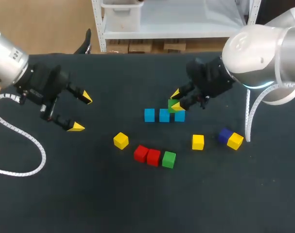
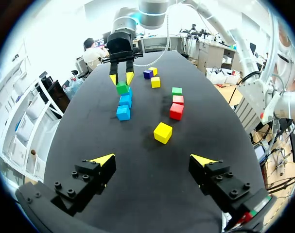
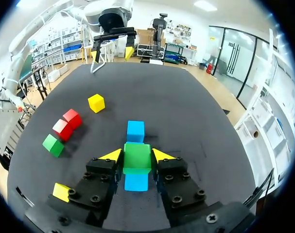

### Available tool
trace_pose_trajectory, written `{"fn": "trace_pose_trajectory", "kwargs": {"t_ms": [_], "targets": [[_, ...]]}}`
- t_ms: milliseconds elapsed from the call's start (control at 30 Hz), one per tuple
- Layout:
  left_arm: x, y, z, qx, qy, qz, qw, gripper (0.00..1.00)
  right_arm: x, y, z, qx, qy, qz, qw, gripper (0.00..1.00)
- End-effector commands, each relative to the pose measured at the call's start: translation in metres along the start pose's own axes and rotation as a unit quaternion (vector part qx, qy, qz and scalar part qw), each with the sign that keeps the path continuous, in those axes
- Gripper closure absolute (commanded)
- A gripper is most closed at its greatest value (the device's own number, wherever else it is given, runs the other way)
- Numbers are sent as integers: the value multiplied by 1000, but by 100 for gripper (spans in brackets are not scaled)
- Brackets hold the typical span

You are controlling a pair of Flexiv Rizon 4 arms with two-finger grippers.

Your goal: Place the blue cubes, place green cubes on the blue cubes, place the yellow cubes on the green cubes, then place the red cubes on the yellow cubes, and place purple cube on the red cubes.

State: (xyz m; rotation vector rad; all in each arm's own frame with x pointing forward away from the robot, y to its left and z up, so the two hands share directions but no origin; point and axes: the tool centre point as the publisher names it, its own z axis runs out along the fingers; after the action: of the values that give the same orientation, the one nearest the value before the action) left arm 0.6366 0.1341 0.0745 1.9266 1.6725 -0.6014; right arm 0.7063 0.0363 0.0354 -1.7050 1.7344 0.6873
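Gripper [image 3: 137,155] on right pinches green cube [image 3: 137,164] atop blue cubes [image 3: 135,131].

3 blue cubes [image 1: 164,115] lay in a row, a green cube [image 1: 171,103] above them. Before them, 2 red cubes [image 1: 141,153] and a 2nd green cube [image 1: 169,159] lined up between 2 yellow cubes [image 1: 120,140].

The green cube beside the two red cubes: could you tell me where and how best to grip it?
Likely from straight above, gripping the two faces of the loose green cube that run parallel to the row. It lies flat, and one face sits against a red cube, leaving no finger room there.
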Motion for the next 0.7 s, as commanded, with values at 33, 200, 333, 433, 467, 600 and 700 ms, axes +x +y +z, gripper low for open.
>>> {"fn": "trace_pose_trajectory", "kwargs": {"t_ms": [33,200,333,433,467,600,700], "targets": [[1,0,1,-1,-2,2,1000,0,0,1,1,0,-1,0,1000,100],[1,0,1,-1,-2,2,1000,0,0,2,2,-1,-1,1,1000,100],[1,0,1,-1,-2,2,1000,0,1,2,2,-2,-1,1,1000,100],[1,0,1,-1,-2,2,1000,0,2,3,2,-3,0,2,1000,100],[1,0,1,-1,-2,2,1000,0,2,3,2,-3,0,2,1000,100],[1,0,1,-1,-2,2,1000,0,2,3,3,-4,0,1,1000,100],[1,0,1,-1,-2,2,1000,0,2,3,3,-5,0,2,1000,100]]}}
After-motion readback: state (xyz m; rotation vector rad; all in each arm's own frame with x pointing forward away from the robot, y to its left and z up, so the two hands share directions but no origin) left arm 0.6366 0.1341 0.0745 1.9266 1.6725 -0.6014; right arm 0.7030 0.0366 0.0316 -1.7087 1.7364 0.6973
